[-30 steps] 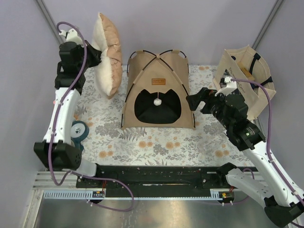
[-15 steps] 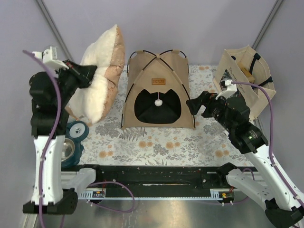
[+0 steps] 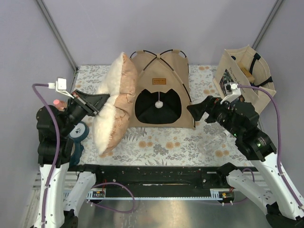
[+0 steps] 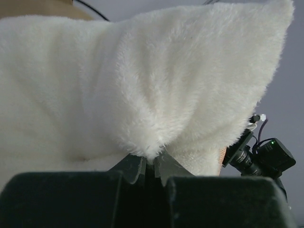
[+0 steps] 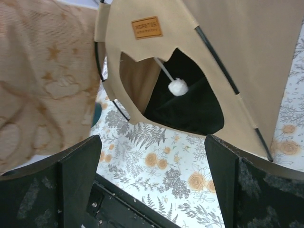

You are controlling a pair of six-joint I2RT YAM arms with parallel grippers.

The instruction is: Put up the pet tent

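The tan pet tent (image 3: 164, 76) stands erected at the back middle of the floral mat, its arched doorway (image 3: 157, 108) facing me with a white pom-pom (image 3: 159, 103) dangling in it. In the right wrist view the tent (image 5: 223, 52) fills the upper frame, with its brown label (image 5: 147, 27) and pom-pom (image 5: 178, 87). My left gripper (image 3: 100, 100) is shut on the edge of a fluffy cushion (image 3: 114, 109), white on one side and tan on the other, held upright just left of the doorway. The white cushion (image 4: 142, 80) fills the left wrist view. My right gripper (image 3: 198, 110) hovers open beside the tent's right front corner.
A beige tote bag (image 3: 247, 78) stands at the back right. A teal pet bowl (image 3: 78, 133) sits at the mat's left edge, partly behind the left arm. The black base rail (image 3: 152, 175) runs along the near edge of the floral mat (image 3: 180, 142).
My left arm has swung the cushion from the back left corner forward and right, until it hangs beside the tent's doorway. The right arm drifted slightly forward, still open.
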